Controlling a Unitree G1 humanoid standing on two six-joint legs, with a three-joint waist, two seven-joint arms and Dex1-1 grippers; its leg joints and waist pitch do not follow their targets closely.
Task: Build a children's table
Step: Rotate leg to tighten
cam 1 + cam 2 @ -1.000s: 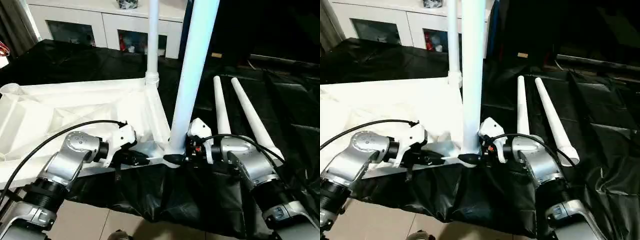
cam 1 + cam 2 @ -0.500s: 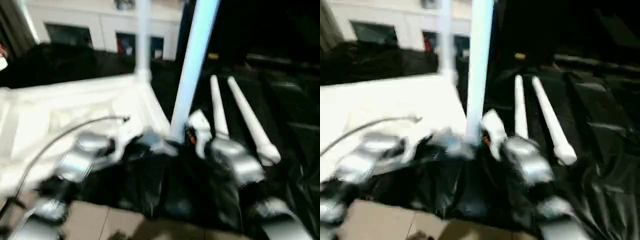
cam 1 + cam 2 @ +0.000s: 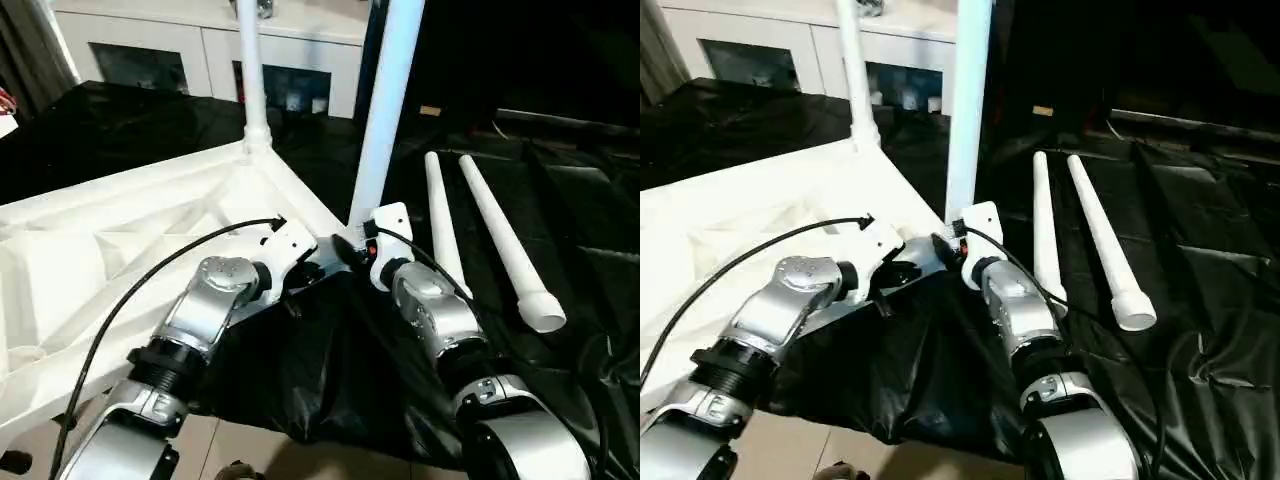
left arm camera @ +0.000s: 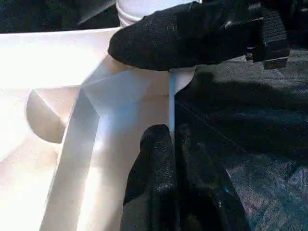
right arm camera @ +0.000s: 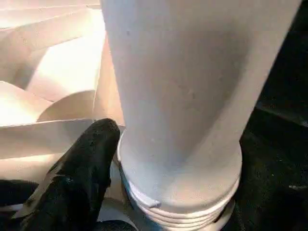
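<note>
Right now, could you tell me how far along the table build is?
Roughly halfway. One leg stands in the far corner of the upturned top. A second leg is upright at the near corner, with the right tool at its base and the left tool pinching the top's edge. Two legs lie unfitted on the black sheet.

Head stereo pair looks forward and down over both forearms; each wrist camera sits close, sharing the near table corner [image 3: 335,245] with upright leg [image 5: 183,96].

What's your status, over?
Left gripper shut on tabletop rim. Right gripper at near leg base, leg upright in socket. Two loose legs aside on sheet.
</note>
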